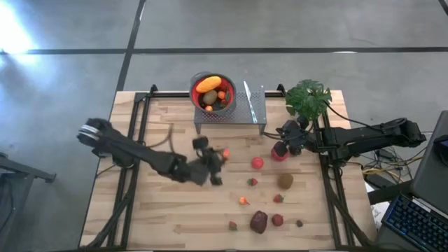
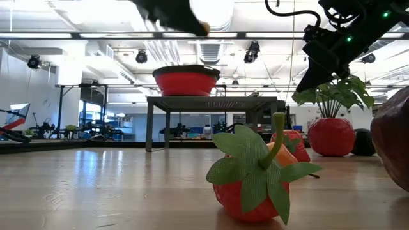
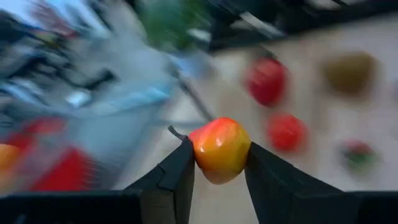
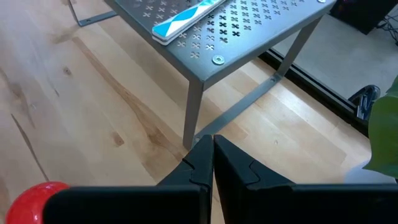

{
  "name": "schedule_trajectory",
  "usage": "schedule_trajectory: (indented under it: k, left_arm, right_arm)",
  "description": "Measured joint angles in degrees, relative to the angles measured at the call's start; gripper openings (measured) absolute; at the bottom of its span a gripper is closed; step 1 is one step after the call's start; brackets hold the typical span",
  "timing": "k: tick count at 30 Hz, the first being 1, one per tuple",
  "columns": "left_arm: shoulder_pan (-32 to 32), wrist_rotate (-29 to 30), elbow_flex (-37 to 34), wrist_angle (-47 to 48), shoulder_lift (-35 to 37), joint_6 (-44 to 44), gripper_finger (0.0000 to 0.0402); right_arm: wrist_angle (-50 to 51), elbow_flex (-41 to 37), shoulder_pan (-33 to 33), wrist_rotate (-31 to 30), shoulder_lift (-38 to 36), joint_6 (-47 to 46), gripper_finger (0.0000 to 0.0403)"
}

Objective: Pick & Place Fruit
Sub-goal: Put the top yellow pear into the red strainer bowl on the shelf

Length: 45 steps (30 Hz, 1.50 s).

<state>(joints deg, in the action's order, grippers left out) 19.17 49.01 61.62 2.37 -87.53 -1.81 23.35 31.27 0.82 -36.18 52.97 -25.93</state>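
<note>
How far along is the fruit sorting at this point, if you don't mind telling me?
Partly done. Several fruits already lie in the red-lined bowl on the metal stand. The left gripper is shut on a small red-yellow apple, held above the table. Around nine fruits are left on the wood, among them a red apple, a kiwi and a dark maroon fruit. The right gripper waits shut near the stand.

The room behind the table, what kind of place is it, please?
Probably a robotics lab or workshop. The low view shows a large open hall with ceiling lights and equipment stands along the back; the high view shows a bare concrete floor and a keyboard.
</note>
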Motion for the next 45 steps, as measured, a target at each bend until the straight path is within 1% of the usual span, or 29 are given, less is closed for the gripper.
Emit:
schedule_trajectory:
  k: [2,5,8,10,12,15,18,21,25,28,31,35,39,45]
  left_arm:
    - [-1.96,2.38,1.31,-1.4,2.85,-4.01,0.013]
    - [-6.33,2.43,3.52,-1.97,6.55,-8.03,0.013]
    - [-11.96,1.91,6.11,-1.88,8.99,-9.06,0.013]
    - [-16.14,-0.22,8.16,-1.77,9.88,-8.67,0.013]
    - [-20.55,-5.06,10.7,-1.36,10.01,-8.44,0.013]
    - [-26.72,-12.58,15.17,1.04,9.18,-5.32,0.0131]
    - [-31.76,-17.5,20.26,7.23,7.39,-1.11,0.0131]
    - [-35.3,-19.05,25.26,14.97,4.79,1.56,0.0131]
    - [-37.87,-19.52,30.81,23.87,0.73,2.82,0.0131]
    - [-38.85,-19.56,33.76,28.24,-2.51,3.27,0.0131]
    - [-39.38,-19.56,35.87,30.62,-5.34,3.36,0.0131]
    - [-40.01,-19.55,37.1,32.11,-7.97,3.2,0.0131]
    - [-40.8,-19.53,36.7,32.44,-9.21,3.53,0.0131]
    - [-41.45,-19.42,36.57,37.14,-11.11,5.27,0.0131]
  right_arm:
    - [0.02,-0.02,0.02,0.0,0.0,0.0,0.0008]
    - [-0.05,-0.01,0.02,0.0,0.0,0.0,0.0008]
    - [-0.08,-0.02,0.02,0.0,0.0,0.0,0.0008]
    - [-0.03,-0.02,0.02,0.0,-0.02,0.02,0.0008]
    - [-0.04,-0.02,0.02,-0.04,-0.02,0.25,0.0008]
    - [-0.08,-0.02,0.02,-0.1,0.0,0.33,0.0008]
    - [-0.09,-0.03,0.01,-0.17,-0.02,0.39,0.0008]
    - [-0.03,-0.13,-0.02,-0.26,-0.01,0.45,0.0008]
    - [-0.07,-0.13,-0.1,-0.33,-0.01,0.5,0.0008]
    - [-0.07,-0.13,-0.13,-0.36,-0.02,0.48,0.0008]
    - [-0.07,-0.13,-0.11,-0.44,-0.01,0.48,0.0008]
    - [-0.04,-0.33,-0.11,-0.44,0.0,0.48,0.0008]
    - [-0.06,-0.46,-0.11,-0.45,-0.01,0.48,0.0008]
    - [-0.04,-0.63,-0.11,-0.44,-0.02,0.48,0.0008]
